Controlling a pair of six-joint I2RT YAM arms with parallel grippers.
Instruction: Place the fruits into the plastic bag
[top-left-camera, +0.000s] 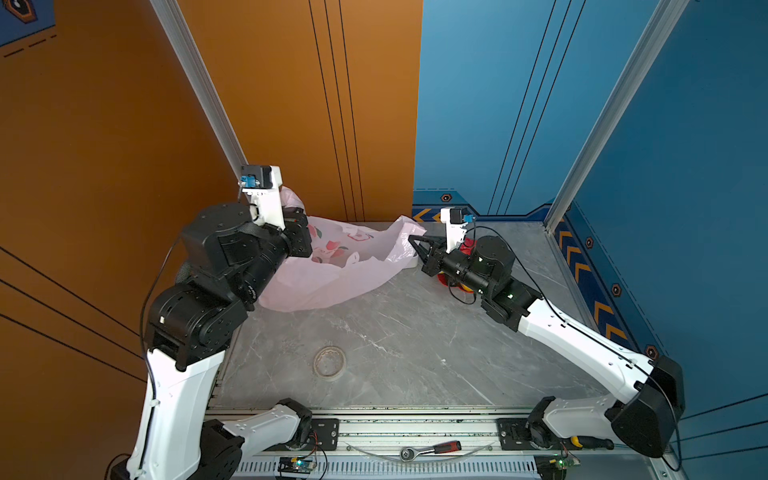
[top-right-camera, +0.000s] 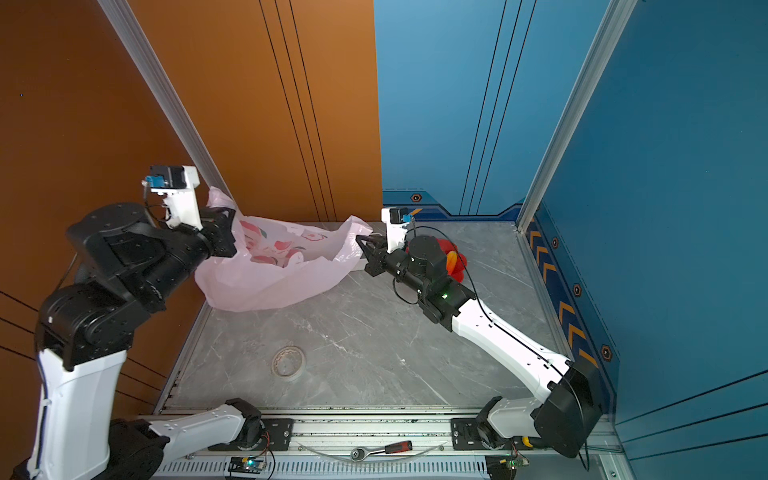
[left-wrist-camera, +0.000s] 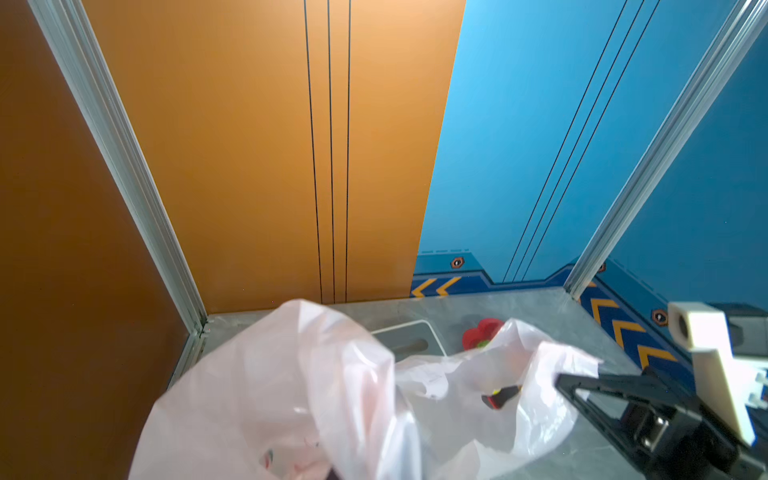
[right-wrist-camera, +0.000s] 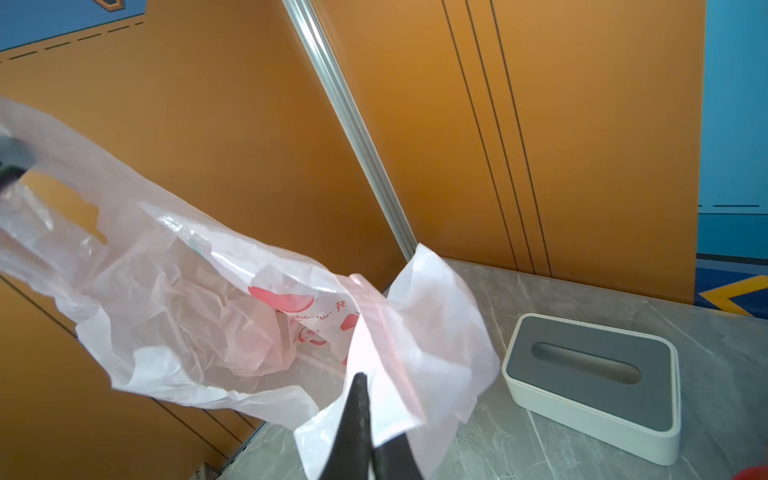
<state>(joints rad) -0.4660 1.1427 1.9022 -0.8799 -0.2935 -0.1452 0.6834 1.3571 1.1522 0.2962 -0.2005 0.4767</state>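
The plastic bag hung over the back left of the bench, its lower part clear of the surface and its mouth drawn up between the two arms. The left end effector was clamped on one raised handle near the orange wall, and the right end effector had its jaws pressed together on a fold of film at the opposite rim, just beside the white-and-grey tissue box. The fruits sat in the red flower-shaped dish behind the right arm, mostly hidden by it; only a yellow-orange one and a speck of green showed, and no fruit could be made out inside the bag. The step in hand looked like spreading the mouth before loading. To do it well, the pull would need to be gentle and even, since film this thin could slip from a pinch or tear at the handle. The opening would best face the dish and sag enough to stay open by itself, because one arm would have to let go to fetch fruit. The right arm, being nearer the dish, seemed the natural one to release, with the left holding its handle high. The tissue box could snag the loose rim.
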